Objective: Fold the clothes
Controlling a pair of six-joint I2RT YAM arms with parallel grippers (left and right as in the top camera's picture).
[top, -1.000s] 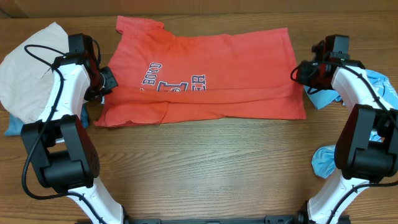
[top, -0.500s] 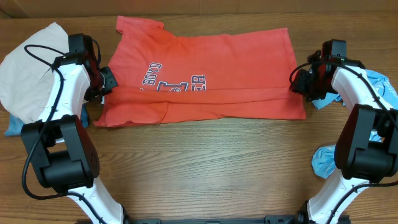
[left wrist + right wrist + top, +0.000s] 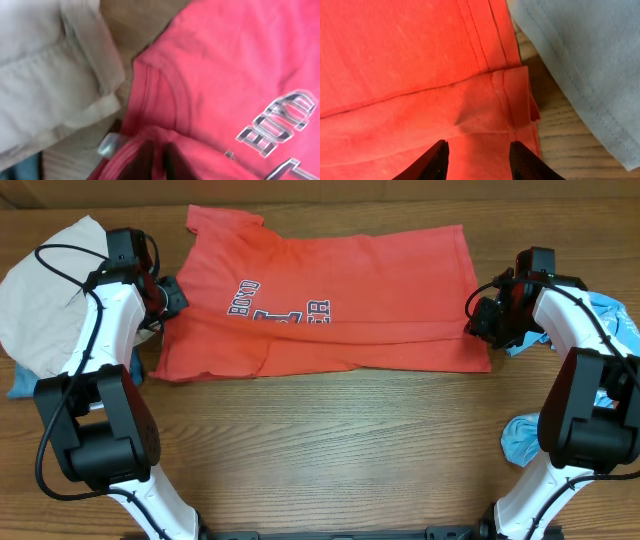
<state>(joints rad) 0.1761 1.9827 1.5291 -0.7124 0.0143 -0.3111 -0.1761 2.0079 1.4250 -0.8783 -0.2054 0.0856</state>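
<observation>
Overhead first: plain brown wood-grain table (image 3: pixel 320 440), and the red-orange T-shirt (image 3: pixel 370 290) is spread flat across the far half of it, with the lower part doubled up on itself and the navy-and-white lettering (image 3: pixel 275 308) half tucked into that fold. Beyond the far edge there's only a thin pale strip of the room, and I can't make out what it is. My left gripper (image 3: pixel 168 295) sits right at the shirt's left edge and my right gripper (image 3: pixel 478 320) sits at the near right corner. The beige trousers (image 3: pixel 45 300) are heaped at the far left with a bit of denim-blue cloth (image 3: pixel 20 385) poking out under them. The light blue shirt (image 3: pixel 612 315) is bunched on the far right behind my right arm, and there's more pale blue cloth nearer that arm's base. In the left wrist view, my dark fingers (image 3: pixel 145 162) are pressed close together at the bottom, with a bunched ridge of red fabric pinched there. The little white neck tag (image 3: pixel 107 145) is just beside them and the ribbed collar (image 3: pixel 167 92) curves above. The trousers fill the left side, with bare wood between them and the shirt. In the right wrist view, the fingers (image 3: pixel 437 160) are spread apart over the stitched hem (image 3: pixel 502 95), holding nothing. The blue shirt lies just to the right, and a wedge of table shows between it and the hem.
</observation>
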